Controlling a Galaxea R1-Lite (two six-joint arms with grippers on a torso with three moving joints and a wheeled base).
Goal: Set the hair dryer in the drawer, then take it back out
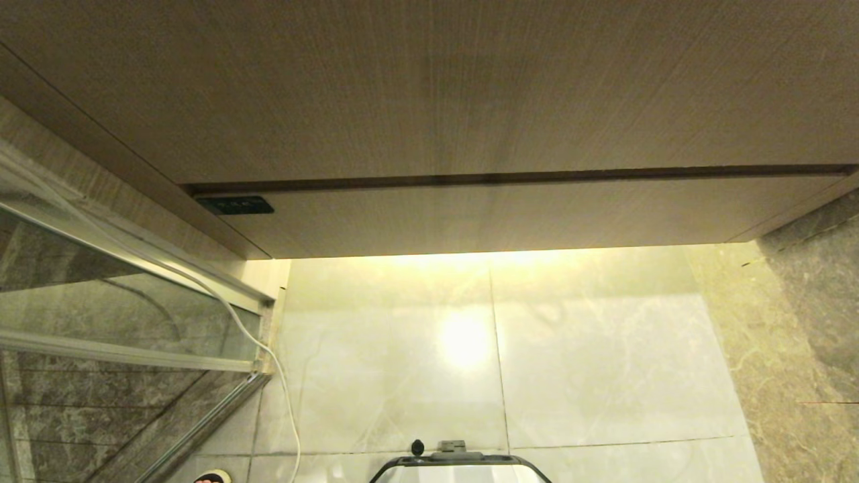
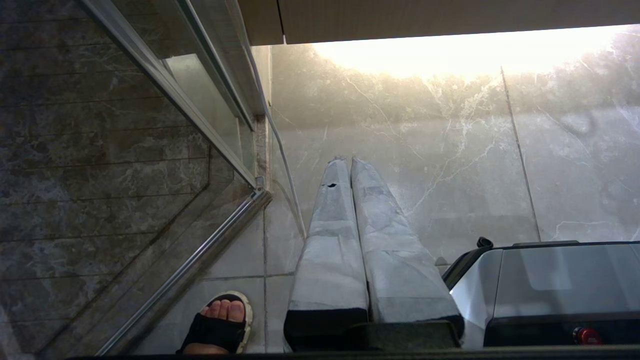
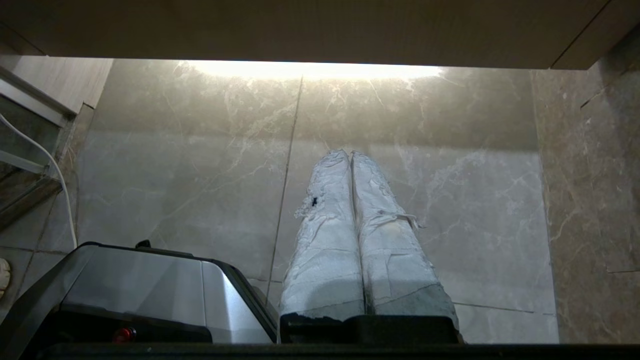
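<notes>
The hair dryer is out of view in every frame. A light-brown wood-grain cabinet front (image 1: 429, 100) fills the top of the head view. A dark horizontal gap (image 1: 510, 178) splits it into a wide upper panel and a narrower lower one. The drawer is shut and none of its inside shows. My left gripper (image 2: 348, 160) hangs over the floor tiles beside my base, its taped fingers pressed together and empty. My right gripper (image 3: 350, 152) hangs the same way on the other side, shut and empty. Neither arm appears in the head view.
A glass shower door with a metal frame (image 1: 121, 315) stands at the left, and a white cable (image 1: 268, 355) runs down beside it. A person's foot in a black sandal (image 2: 220, 322) rests near my left gripper. My base (image 1: 460, 466) is below. A marble wall (image 1: 805, 335) stands on the right.
</notes>
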